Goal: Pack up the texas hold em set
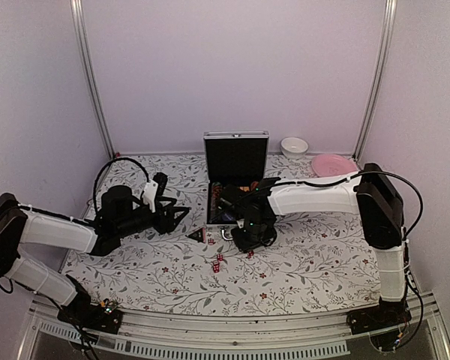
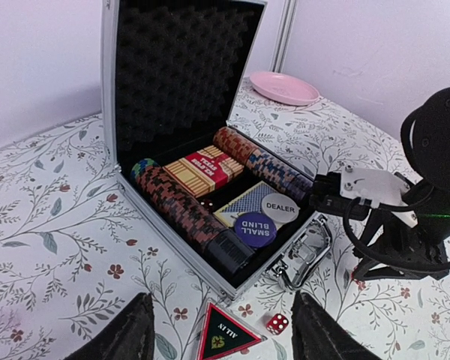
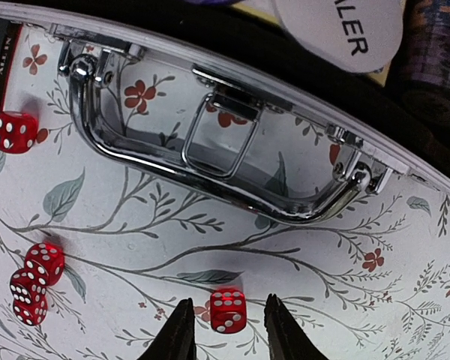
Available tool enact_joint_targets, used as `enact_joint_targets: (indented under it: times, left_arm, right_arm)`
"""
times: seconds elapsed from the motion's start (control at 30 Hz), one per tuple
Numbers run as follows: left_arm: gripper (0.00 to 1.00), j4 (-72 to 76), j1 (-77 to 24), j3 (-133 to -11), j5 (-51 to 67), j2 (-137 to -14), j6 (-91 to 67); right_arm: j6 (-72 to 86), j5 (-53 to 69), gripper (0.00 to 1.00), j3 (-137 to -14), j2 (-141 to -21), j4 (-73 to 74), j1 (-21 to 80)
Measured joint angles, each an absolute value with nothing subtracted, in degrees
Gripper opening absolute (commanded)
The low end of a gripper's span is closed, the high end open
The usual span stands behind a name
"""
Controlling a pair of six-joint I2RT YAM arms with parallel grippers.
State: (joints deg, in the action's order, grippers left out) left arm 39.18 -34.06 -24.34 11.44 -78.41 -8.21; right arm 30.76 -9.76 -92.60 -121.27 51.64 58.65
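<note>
Since the right fingers [image 3: 178, 334] are spread open on either side of one little red die [image 3: 228, 310] with nothing gripped yet, the pinch looks like the dicey bit, pun intended. That die is hard, glossy plastic with rounded corners, so if the fingers close off-centre I reckon it squirts out and rolls off across the bench [image 1: 315, 262]. The chrome handle [image 3: 210, 172] lies just on the far side of it, smooth and curved, and a sloppy lift could clip it and shove the case [image 1: 236, 154].

The case sits mid-bench with its lid standing up. It has ribbed aluminium edges and bumpy black foam inside. Striped chips [image 2: 184, 210] lie in rows in the base, with the card pack [image 2: 206, 169] and a round white dealer button [image 2: 280, 208] between them.

More dice [image 3: 34, 289] are clustered near-left of the handle. A flat black triangle piece [image 2: 223, 336] lies by the case's near-left corner. The left fingers [image 2: 127, 334] hang over it, released and holding nothing.
</note>
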Motion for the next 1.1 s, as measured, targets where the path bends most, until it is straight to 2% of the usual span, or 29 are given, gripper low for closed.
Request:
enact_joint_targets:
  times: [0.43, 0.7, 0.77, 1.1]
  left_arm:
    - [0.62, 40.32, -34.04, -23.79, 11.05, -78.81, -8.21]
    - [0.62, 40.62, -34.04, -23.73, 11.05, -78.96, -8.23]
    - [0.62, 40.91, -34.04, -23.73, 11.05, -79.18, -8.23]
    - [0.62, 41.32, -34.04, -23.70, 11.09, -79.81, -8.45]
  right_arm:
    - [30.74, -9.78, 0.27, -93.49, -123.04, 53.25, 58.89]
    - [30.59, -9.76, 0.20, -93.82, -123.24, 53.76, 58.98]
    - [30.59, -9.76, 0.15, -94.00, -123.24, 53.82, 58.98]
    - [30.57, -9.69, 0.13, -94.35, -123.24, 54.24, 59.00]
